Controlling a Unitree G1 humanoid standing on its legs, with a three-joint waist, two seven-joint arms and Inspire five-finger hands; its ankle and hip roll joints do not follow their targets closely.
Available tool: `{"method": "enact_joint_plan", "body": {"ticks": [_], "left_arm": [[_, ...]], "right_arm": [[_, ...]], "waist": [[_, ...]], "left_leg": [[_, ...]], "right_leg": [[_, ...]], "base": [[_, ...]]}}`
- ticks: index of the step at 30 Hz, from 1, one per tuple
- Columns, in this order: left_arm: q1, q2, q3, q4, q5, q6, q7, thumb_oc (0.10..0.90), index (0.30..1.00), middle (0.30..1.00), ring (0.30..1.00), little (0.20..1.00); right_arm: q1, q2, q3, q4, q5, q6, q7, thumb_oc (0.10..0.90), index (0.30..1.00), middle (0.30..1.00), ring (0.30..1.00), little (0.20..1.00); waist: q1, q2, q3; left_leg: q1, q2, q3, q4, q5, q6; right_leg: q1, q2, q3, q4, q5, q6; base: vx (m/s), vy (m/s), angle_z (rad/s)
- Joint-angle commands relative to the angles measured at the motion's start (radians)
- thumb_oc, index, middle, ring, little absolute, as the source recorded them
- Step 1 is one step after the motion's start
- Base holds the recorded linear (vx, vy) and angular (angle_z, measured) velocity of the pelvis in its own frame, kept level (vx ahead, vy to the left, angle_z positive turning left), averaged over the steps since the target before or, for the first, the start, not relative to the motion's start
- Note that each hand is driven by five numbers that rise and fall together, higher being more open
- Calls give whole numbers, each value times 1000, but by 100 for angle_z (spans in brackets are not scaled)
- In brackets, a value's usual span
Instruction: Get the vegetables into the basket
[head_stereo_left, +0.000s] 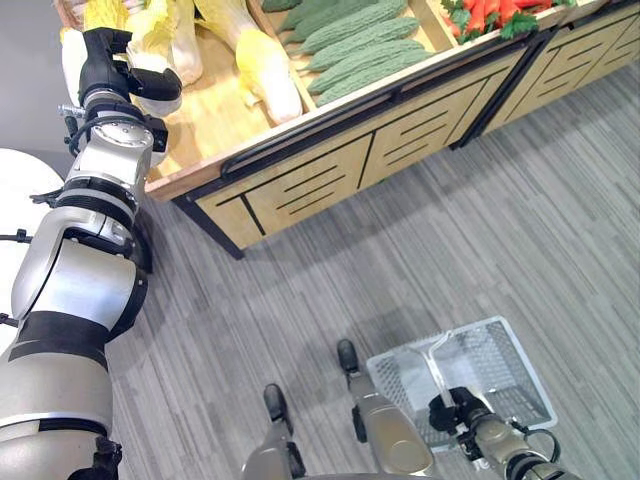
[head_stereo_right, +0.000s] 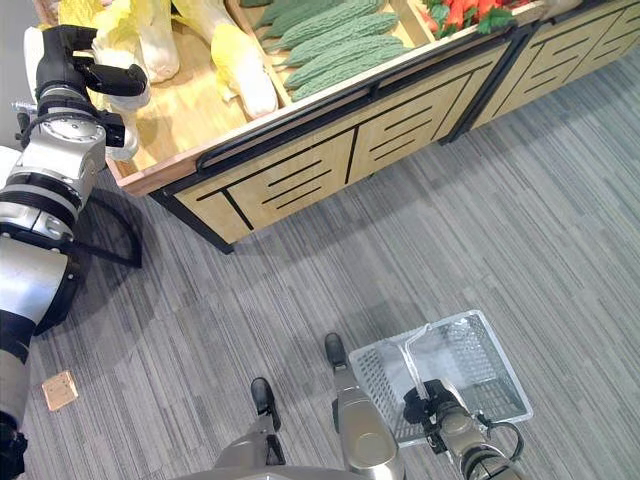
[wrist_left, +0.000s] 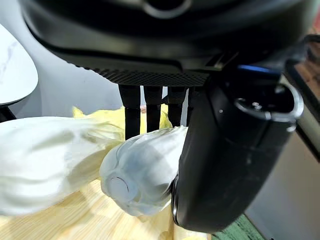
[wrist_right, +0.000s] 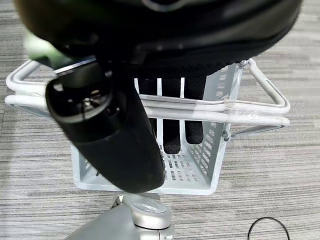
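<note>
Left wrist view: cabbage (wrist_left: 145, 170) within left hand (wrist_left: 235, 150).

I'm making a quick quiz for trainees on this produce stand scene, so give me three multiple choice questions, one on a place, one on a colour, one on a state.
1. Where is the basket?
A. on the stand's shelf
B. hanging by its handle from the right robot hand, over the floor
C. on a white table

2. What colour are the bumpy gourds on the stand?
A. green
B. purple
C. orange

3. What is the left robot hand doing?
A. hanging at the robot's side
B. resting flat on the floor
C. closed round a pale cabbage

Answers: 1 B, the fingers hook the wire handle above the grey floor. 2 A, they lie green beside the cabbages. 3 C, thumb and fingers flank the cabbage's stalk end.
</note>
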Motion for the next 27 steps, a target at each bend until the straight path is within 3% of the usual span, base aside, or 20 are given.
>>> {"method": "enact_joint_plan", "body": {"ticks": [1, 7, 14, 27], "left_arm": [[-109, 80, -22, 16, 59, -92, 31, 400, 300, 300, 300, 300], [-66, 100, -6, 8, 71, -94, 11, 400, 300, 300, 300, 300], [-4, 59, -1, -38, 97, -97, -21, 400, 300, 300, 300, 300], [-30, 44, -23, -50, 79, -100, -58, 400, 300, 300, 300, 300]], "right_arm": [[119, -10, 18, 37, 6, 7, 12, 400, 300, 300, 300, 300], [118, 1, 16, 54, -14, 16, 23, 400, 300, 300, 300, 300], [108, 6, 10, 97, -52, 41, 32, 400, 300, 300, 300, 300], [108, 9, -12, 113, -48, 54, 44, 400, 300, 300, 300, 300]], "waist": [[-1, -19, -143], [10, -23, -177], [21, -37, -207], [18, -48, -259]], "left_leg": [[105, -9, -24, 2, -82, -72], [173, -11, -15, 2, -102, -60], [256, -19, -14, 2, -125, -41], [340, -45, -10, 2, -161, -14]], "right_leg": [[104, -64, -31, -3, -133, 157], [166, -65, -21, -3, -139, 168], [248, -76, -20, -3, -145, 179], [332, -102, -10, 2, -146, 202]], "base": [[32, 21, 0], [58, 49, -3], [41, 67, -7], [-2, 71, 1]]}}
